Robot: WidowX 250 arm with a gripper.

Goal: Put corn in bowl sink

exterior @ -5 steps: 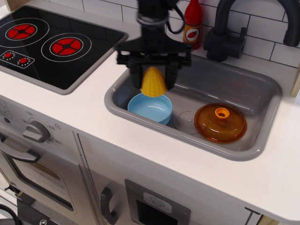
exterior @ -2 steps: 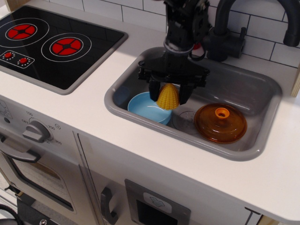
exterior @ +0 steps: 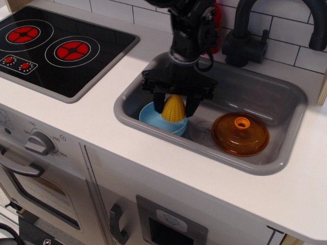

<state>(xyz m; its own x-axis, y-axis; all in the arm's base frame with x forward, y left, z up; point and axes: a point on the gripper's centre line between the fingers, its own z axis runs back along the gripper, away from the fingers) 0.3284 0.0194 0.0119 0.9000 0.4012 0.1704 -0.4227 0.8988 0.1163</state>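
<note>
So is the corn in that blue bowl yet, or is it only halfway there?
Nearly there. The gripper has the corn between its fingers, standing point-up with its base just above the blue bowl in the sink. Carrying looks done; lowering is in hand. Left: open the fingers and pull away.

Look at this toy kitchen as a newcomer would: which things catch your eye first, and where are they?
The black gripper stands out, reaching into the grey sink with the yellow corn between its fingers, the corn's base just above the light-blue bowl. To the right, an orange lid lies on the sink floor. At the far left, red burner rings glow on the black stove.
</note>
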